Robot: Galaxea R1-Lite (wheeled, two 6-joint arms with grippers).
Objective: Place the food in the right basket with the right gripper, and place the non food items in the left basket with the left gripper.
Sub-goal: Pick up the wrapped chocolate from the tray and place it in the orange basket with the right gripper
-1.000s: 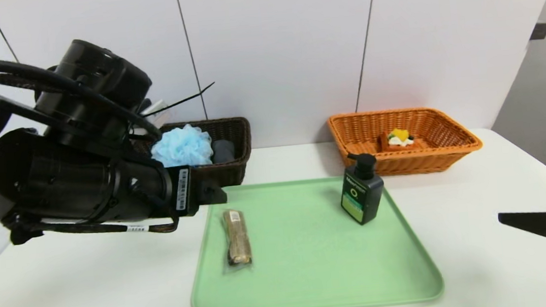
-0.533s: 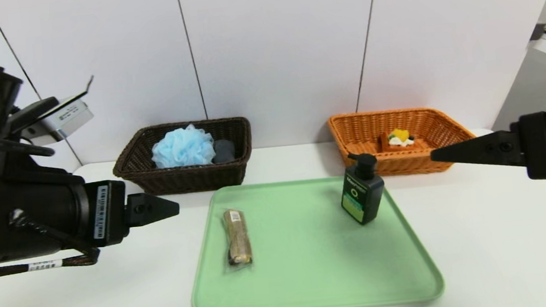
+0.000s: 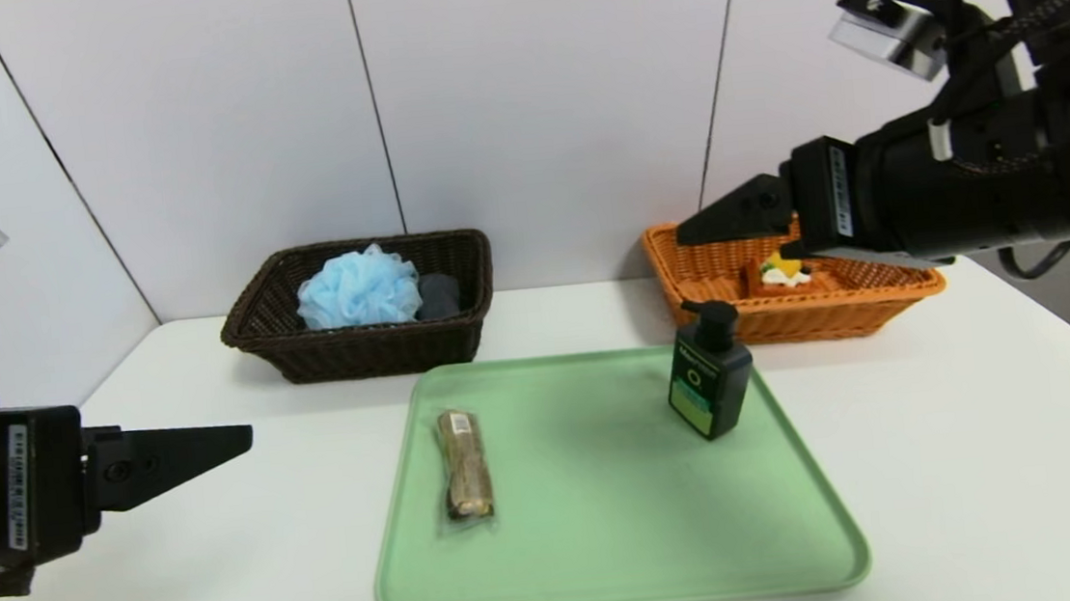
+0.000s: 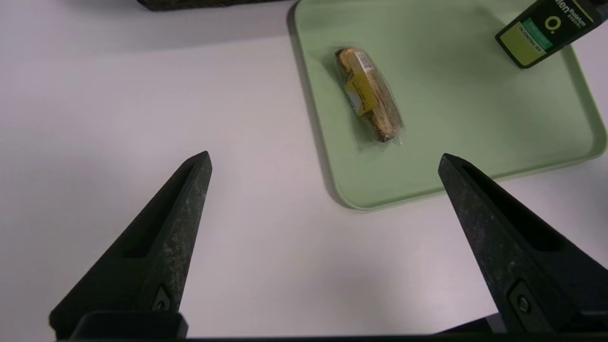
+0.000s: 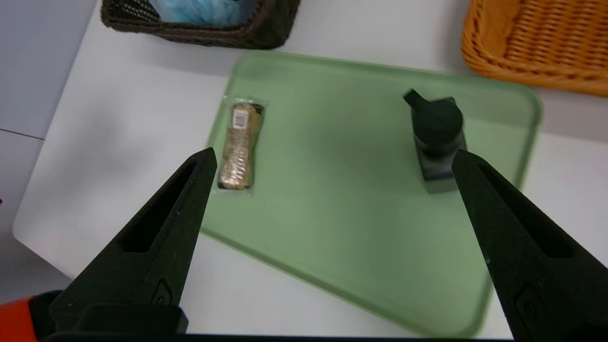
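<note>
While the slim brown bar, sealed in clear wrapper, lies on the green tray's left side, the right gripper hangs wide open and empty, above the far right; the left gripper, near left, is likewise spread, holding nothing.

The place could be a robot test area or lab: a plain white table extends beneath the left tool, and pale wall panels with dark seams rise behind the right tool. Between the tools, a green tray lies on the table. Nothing visible settles the kind of room for certain.
</note>
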